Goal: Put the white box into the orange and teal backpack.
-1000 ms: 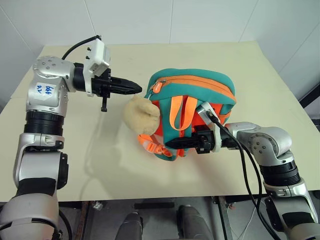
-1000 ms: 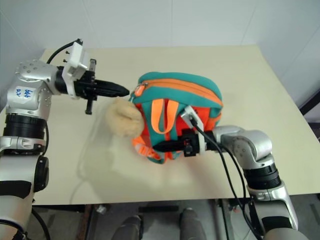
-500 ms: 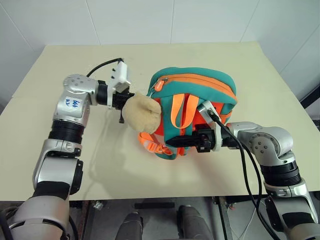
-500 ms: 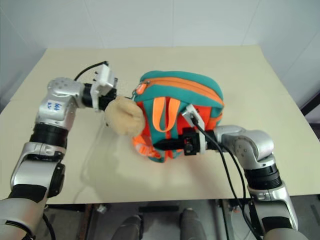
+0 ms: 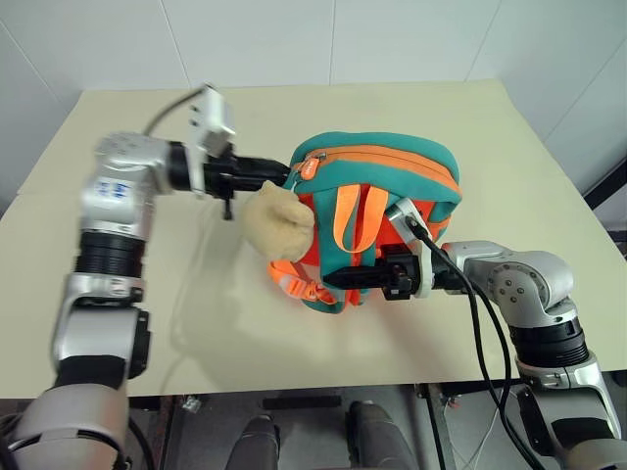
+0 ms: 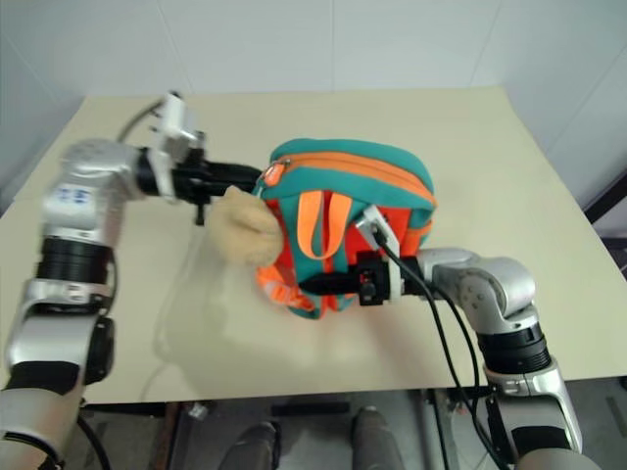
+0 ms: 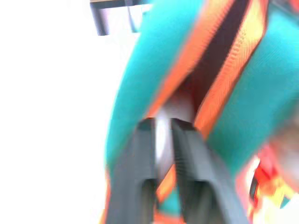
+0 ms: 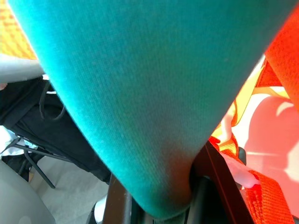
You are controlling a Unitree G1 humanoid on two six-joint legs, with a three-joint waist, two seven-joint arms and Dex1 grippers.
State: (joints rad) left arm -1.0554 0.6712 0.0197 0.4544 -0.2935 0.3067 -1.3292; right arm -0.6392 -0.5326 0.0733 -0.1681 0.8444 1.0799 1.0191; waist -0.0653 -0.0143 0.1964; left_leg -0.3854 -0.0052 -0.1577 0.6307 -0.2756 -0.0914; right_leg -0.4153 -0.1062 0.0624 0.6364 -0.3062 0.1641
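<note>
The surface (image 5: 490,147) is a pale beige top against white wall panels, with nothing loose on it apart from the backpack (image 5: 377,211). The backpack stands near its middle, teal top panel up, orange straps facing the robot, a beige plush toy (image 5: 278,221) hanging at its left side. I can't see the white box anywhere out on the surface, and with the top zip standing open I judge it is already inside, though that can't be confirmed from outside.

The right hand (image 5: 338,279) reaches in level from the right and is clamped on a fold of teal fabric low on the front, holding the bag steady; its wrist view looks straight onto that pinched teal cloth.

The left hand (image 5: 282,174) comes in level from the left, tips at the backpack's top left corner by the zip pull (image 5: 308,168). In its wrist view the two fingers (image 7: 140,154) stand slightly apart over the bag's opening, with nothing held between them. What is left, I'd guess, is only finishing with the zip and letting go.
</note>
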